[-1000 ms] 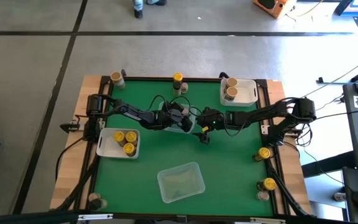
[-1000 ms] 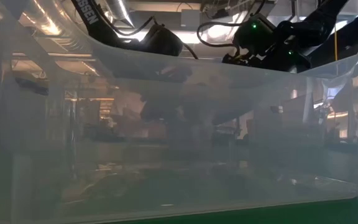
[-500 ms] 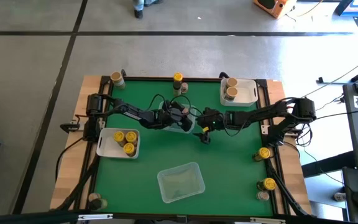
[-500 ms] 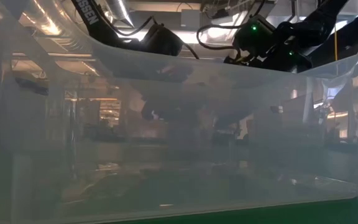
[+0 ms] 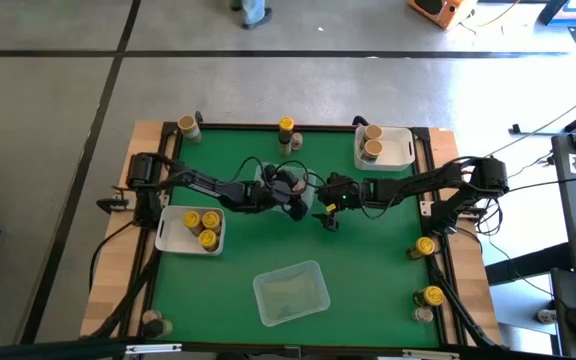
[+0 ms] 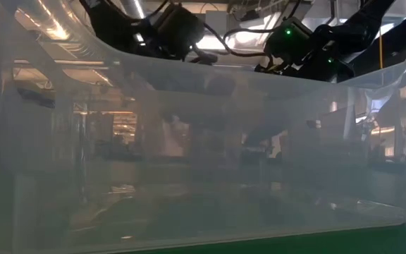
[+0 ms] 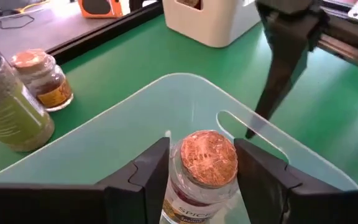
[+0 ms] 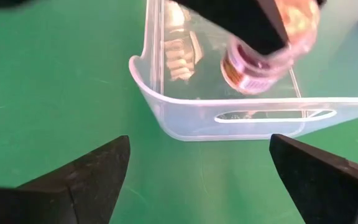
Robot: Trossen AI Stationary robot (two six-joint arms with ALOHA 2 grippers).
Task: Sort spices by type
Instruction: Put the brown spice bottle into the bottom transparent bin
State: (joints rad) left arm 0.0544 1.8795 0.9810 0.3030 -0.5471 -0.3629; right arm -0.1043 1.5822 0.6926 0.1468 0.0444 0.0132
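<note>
My left gripper (image 5: 294, 192) is shut on a small spice jar with a pinkish-brown lid (image 7: 209, 157), over a clear plastic tub (image 5: 286, 200) at the table's middle. The jar also shows in the right wrist view (image 8: 267, 55). My right gripper (image 5: 328, 216) is open and empty, low over the green mat just right of that tub, its fingers (image 8: 79, 180) facing the tub's handle wall (image 8: 272, 116). Jars with yellow lids sit in a white tray (image 5: 173, 236) at the left. Tan-lidded jars sit in a white tray (image 5: 400, 150) at the far right. My left gripper pinches the jar's glass body just below the lid (image 7: 185, 186) between its two fingers (image 7: 148, 171). The fingers come slanting down from the table's left. The jar is lifted clear over the tub's floor and tilted, lid uppermost.
A second clear tub (image 5: 290, 292) stands near the front edge and fills the low view (image 6: 203, 155). Loose jars stand along the far edge (image 5: 286, 126), at the far left corner (image 5: 188, 126) and on the right side (image 5: 425, 246). Two jars (image 7: 39, 78) stand beyond the tub.
My left gripper has risen out of the middle tub with the pinkish-brown-lidded jar; its dark shape, seen low through the front tub before, now shows higher, partly still through the tub. My right gripper has kept still.
</note>
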